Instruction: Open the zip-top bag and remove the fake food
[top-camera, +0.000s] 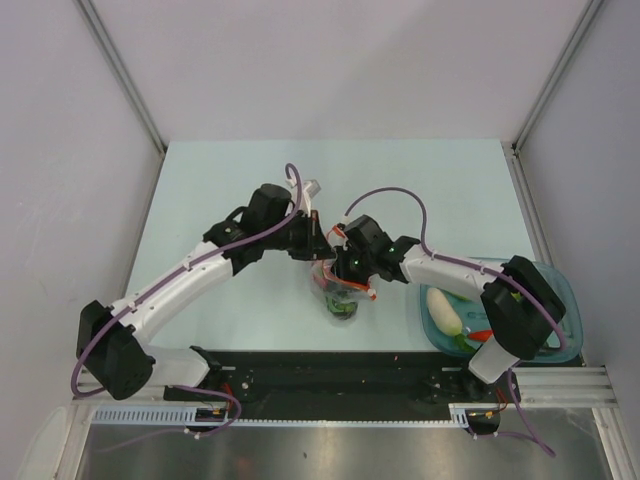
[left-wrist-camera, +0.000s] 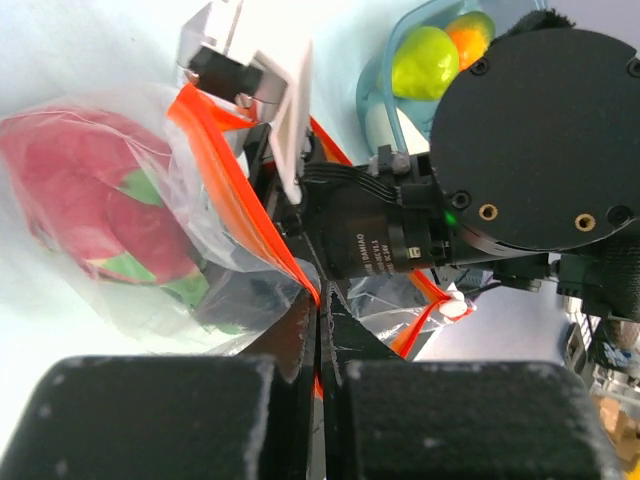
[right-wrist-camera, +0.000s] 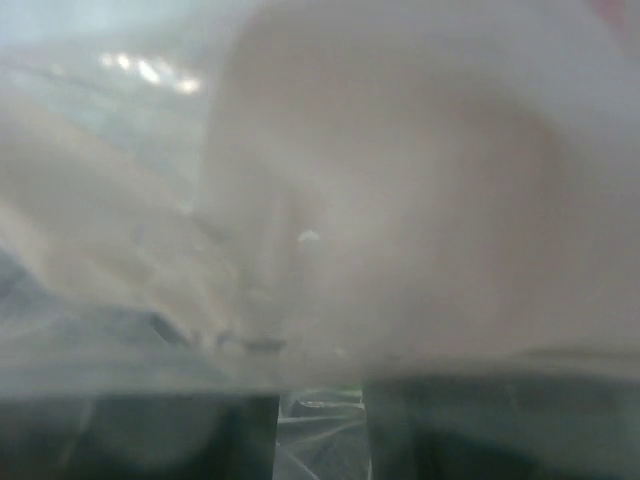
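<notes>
The zip-top bag hangs between the two grippers at the table's middle, clear with a red-orange zip strip. My left gripper is shut on that strip at the bag's mouth. Fake food shows inside: a pink-red dragon fruit and a dark-green piece. My right gripper is at the bag's mouth from the right. Its jaws stand a little apart, with crumpled clear plastic beyond the gap. Plastic film over the right wrist camera blurs everything else there.
A teal oval tray sits at the right near edge. It holds a white radish, a green fruit and an orange. The right arm's forearm crosses above the tray.
</notes>
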